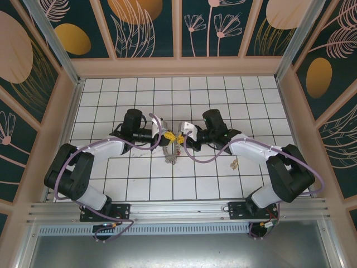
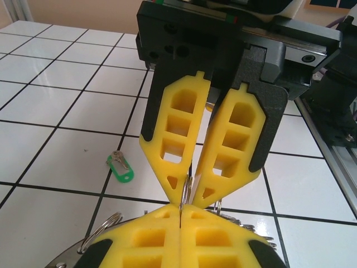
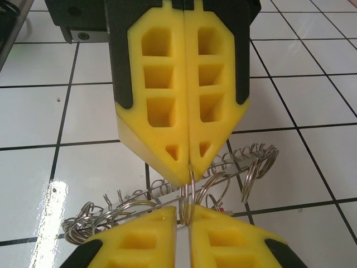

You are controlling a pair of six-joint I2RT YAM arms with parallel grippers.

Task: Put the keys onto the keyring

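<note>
While left end effector (image 2: 181, 208) pinches the keyring (image 3: 83, 219) (right end effector (image 3: 186, 209) still closing on it), green key (image 2: 121, 167) lies aside.

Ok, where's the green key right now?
In the left wrist view, the green key lies flat on the tiles, image-left of the right gripper and clear of the keyring.
</note>
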